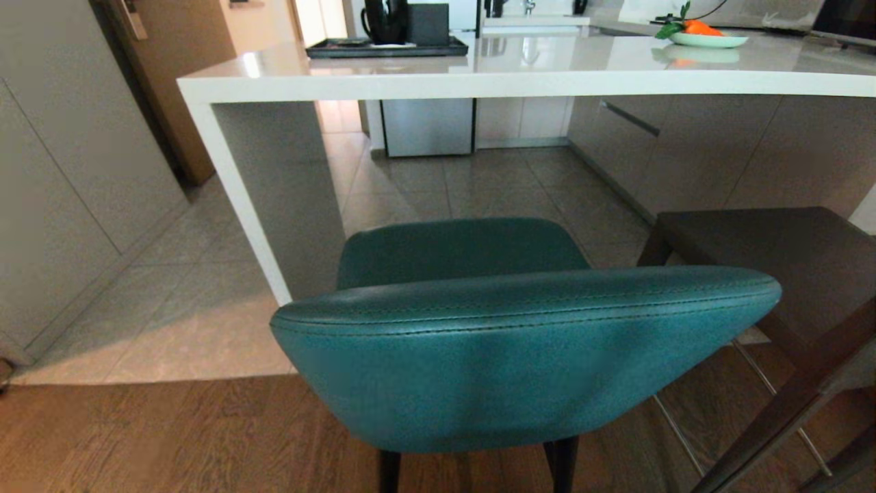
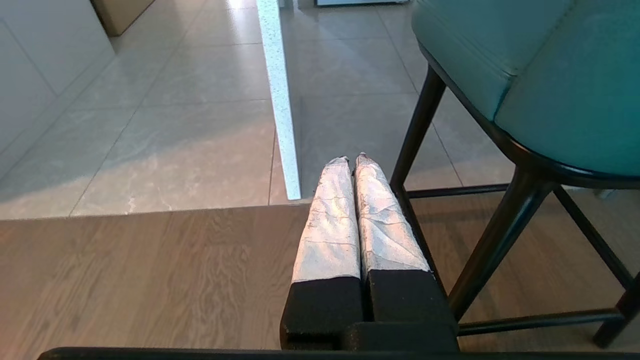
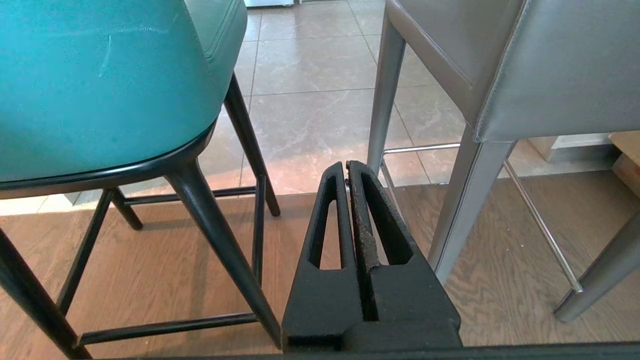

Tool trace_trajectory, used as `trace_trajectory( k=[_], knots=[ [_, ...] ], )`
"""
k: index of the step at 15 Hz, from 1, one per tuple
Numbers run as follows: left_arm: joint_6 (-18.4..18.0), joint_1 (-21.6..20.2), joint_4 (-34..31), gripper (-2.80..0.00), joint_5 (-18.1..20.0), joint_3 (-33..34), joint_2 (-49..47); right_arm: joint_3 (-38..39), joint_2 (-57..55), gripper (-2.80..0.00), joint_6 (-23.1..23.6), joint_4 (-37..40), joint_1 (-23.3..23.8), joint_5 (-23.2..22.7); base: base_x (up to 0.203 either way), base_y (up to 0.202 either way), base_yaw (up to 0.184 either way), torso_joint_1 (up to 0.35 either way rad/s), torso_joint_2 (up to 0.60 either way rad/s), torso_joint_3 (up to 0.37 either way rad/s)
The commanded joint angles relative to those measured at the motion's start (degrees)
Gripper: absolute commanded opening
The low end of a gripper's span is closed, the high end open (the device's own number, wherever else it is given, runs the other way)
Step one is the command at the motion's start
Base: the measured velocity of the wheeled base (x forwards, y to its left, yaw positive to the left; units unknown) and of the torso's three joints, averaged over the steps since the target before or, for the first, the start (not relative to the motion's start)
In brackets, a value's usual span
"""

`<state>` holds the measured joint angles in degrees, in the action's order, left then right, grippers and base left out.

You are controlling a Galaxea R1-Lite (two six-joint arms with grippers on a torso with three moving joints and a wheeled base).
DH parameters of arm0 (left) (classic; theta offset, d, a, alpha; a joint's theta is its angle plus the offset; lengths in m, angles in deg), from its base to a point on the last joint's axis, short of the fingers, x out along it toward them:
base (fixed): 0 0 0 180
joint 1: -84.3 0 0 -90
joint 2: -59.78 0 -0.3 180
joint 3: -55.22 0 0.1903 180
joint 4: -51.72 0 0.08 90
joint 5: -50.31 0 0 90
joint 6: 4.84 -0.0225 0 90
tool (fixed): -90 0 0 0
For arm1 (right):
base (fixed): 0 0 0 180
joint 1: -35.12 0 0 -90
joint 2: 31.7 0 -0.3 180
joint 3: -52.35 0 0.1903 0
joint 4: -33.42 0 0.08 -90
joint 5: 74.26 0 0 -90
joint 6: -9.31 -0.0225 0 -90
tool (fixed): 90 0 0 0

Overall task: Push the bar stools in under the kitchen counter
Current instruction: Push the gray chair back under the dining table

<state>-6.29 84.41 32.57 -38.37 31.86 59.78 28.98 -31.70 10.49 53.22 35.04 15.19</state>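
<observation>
The teal bar stool [image 1: 520, 356] stands right in front of me, its rounded back toward me and its seat facing the kitchen counter [image 1: 520, 72], clear of the slab's edge. To its right is the dark grey stool [image 1: 773, 253], also out from the counter. Neither arm shows in the head view. My left gripper [image 2: 352, 159] hangs low, shut and empty, just left of the teal stool's black legs [image 2: 417, 135]. My right gripper [image 3: 346, 165] is shut with nothing in it, low between the teal stool [image 3: 100, 85] and the grey stool [image 3: 525, 65].
The counter's grey side panel [image 1: 274, 198] stands to the left of the teal stool. A black tray [image 1: 387, 46] and a plate of oranges [image 1: 705, 35] sit on top. Grey cabinets [image 1: 61, 185] line the left wall. Wood floor meets tile under the stools.
</observation>
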Motion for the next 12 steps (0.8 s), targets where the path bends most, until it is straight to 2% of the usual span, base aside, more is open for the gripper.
trace_trajectory(
  k=[1,12],
  knots=[
    [0.00,-0.02,0.03,-2.80,-0.09,1.93,-0.09,1.41,-0.09,-2.80,0.05,-0.03,-0.01,0.02,0.000,0.000,0.000,0.000,0.00,0.000],
    [0.04,-0.08,0.09,-2.80,-0.17,1.93,-0.09,1.41,-0.09,-2.80,0.05,-0.03,-0.01,-0.05,0.000,0.000,0.000,0.000,0.00,0.000]
  ],
)
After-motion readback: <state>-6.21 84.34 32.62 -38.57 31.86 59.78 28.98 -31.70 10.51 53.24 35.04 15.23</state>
